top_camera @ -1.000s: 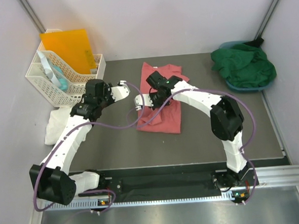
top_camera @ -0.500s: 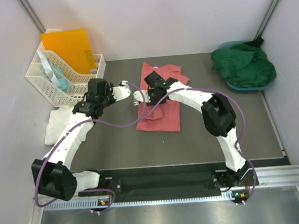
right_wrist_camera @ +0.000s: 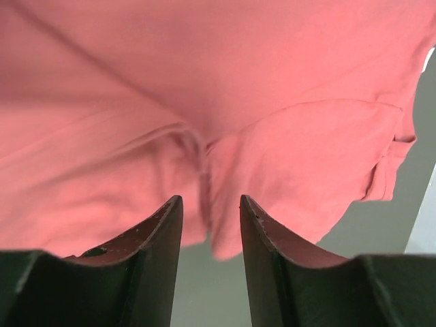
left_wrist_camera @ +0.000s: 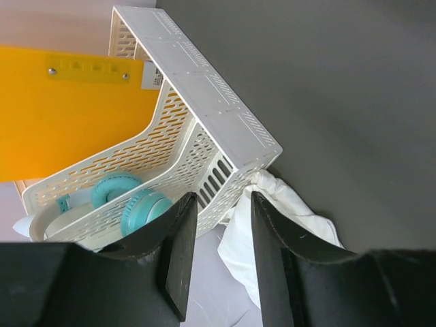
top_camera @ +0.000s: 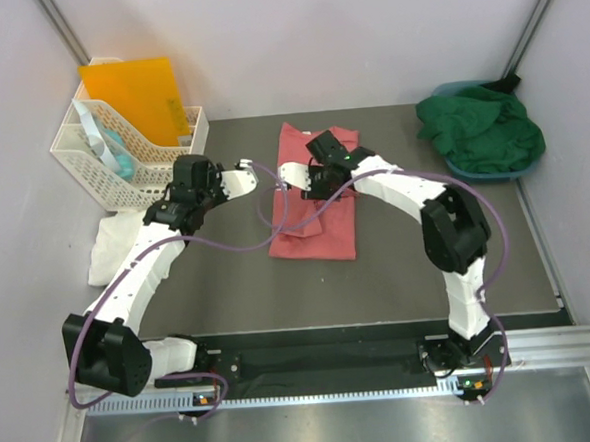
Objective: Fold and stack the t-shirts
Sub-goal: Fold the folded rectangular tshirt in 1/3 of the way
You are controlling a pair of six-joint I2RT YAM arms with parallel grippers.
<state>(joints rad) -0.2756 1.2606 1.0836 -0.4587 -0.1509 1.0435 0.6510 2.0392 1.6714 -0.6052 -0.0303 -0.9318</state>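
My right gripper point(right_wrist_camera: 209, 204) hangs just above the salmon-pink t-shirt point(top_camera: 321, 229), jaws partly apart and gripping nothing. The shirt lies in a narrow, rumpled strip on the dark table point(top_camera: 229, 285) at centre frame in the overhead view. My left gripper point(left_wrist_camera: 223, 204), also partly open and empty, hovers left of centre near the white lattice basket point(left_wrist_camera: 204, 116). The white t-shirt point(left_wrist_camera: 272, 225) is crumpled against the basket's corner. The dark green t-shirt point(top_camera: 485, 129) is heaped in a blue tub point(top_camera: 462, 169) at upper right.
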